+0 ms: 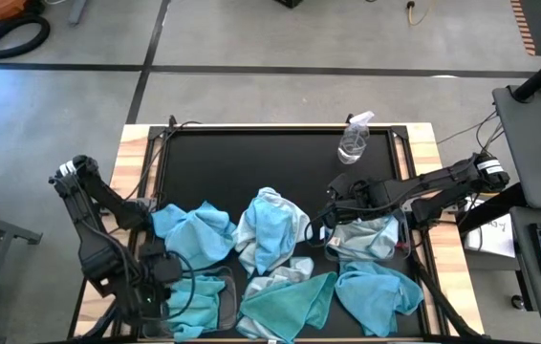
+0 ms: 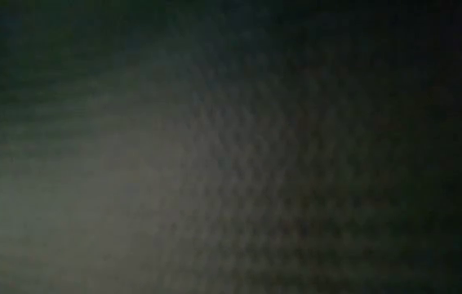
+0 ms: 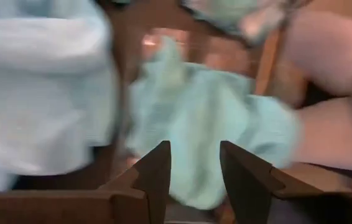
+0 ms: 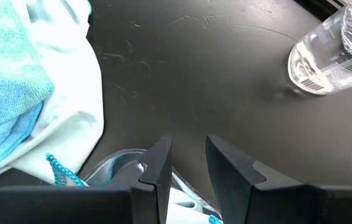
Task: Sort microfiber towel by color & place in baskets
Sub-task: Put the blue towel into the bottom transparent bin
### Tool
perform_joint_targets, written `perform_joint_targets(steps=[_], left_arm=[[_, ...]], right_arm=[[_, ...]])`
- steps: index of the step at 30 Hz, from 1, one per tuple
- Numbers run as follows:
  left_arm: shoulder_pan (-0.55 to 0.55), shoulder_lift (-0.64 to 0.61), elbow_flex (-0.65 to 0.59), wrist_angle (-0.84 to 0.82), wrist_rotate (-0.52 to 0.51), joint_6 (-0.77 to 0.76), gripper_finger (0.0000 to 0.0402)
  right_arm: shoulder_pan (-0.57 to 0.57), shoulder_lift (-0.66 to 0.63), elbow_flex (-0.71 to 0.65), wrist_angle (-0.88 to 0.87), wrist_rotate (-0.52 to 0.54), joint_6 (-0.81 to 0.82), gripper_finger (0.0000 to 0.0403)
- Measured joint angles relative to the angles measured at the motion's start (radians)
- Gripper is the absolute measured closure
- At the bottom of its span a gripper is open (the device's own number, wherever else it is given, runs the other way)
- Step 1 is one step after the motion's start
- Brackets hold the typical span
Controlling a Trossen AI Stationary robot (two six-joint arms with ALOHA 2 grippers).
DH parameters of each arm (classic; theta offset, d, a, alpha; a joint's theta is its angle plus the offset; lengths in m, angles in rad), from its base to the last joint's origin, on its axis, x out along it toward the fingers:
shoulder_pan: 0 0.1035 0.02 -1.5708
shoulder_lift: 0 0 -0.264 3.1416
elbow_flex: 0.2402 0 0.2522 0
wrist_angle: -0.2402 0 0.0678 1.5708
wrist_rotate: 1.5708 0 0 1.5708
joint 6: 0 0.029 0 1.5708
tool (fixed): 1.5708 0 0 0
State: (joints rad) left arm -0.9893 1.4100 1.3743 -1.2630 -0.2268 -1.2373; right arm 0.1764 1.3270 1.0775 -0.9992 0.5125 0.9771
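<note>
just past a drop, by the look of it. left gripper [image 3: 193, 167] low over the near-left basket [image 1: 221, 308], the landmark for all that follows; fingers apart with a clear gap, nothing between them, a pale teal towel [image 3: 207, 137] lying loose just beyond the tips. same bunched teal cloth [image 1: 192, 304] seen from above inside that basket, under the left arm. other towels spread around it: a sky-blue one [image 1: 194, 232] just behind the basket, a whitish-and-blue one [image 1: 270, 227] behind and to the right, a teal one [image 1: 290, 304] just right of it, another blue one [image 1: 378, 291] farther right. right gripper [image 4: 186, 163] well to the right of the basket, above a second clear bin [image 1: 371, 239] with pale cloth in it; fingers parted to a narrow gap, empty, black table [image 4: 213, 74] under them. spray bottle [image 1: 355, 141] far behind and right, not part of the sort. low camera dark, nothing to read.

judged step: release of a teal towel into the left basket, done or nearly so. next move likely calls for lifting clear without snagging the cloth, then picking the nearest matching blue towel, pinching a raised fold, not flat fabric.
</note>
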Motion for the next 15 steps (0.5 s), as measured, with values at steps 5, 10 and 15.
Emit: perform_joint_targets(steps=[5,10,15], left_arm=[[0.019,-0.023,0.0,-0.211,-0.069,-0.004,0.027],[0.073,-0.075,-0.008,-0.256,-0.181,0.015,0.0269],[0.144,-0.139,-0.034,-0.256,-0.221,0.089,0.0269]], right_arm=[[0.0,0.0,0.0,0.005,0.0,0.0,0.031],[0.0,0.0,0.0,0.011,0.0,0.0,0.031],[0.0,0.0,0.0,0.012,0.0,0.0,0.031]])
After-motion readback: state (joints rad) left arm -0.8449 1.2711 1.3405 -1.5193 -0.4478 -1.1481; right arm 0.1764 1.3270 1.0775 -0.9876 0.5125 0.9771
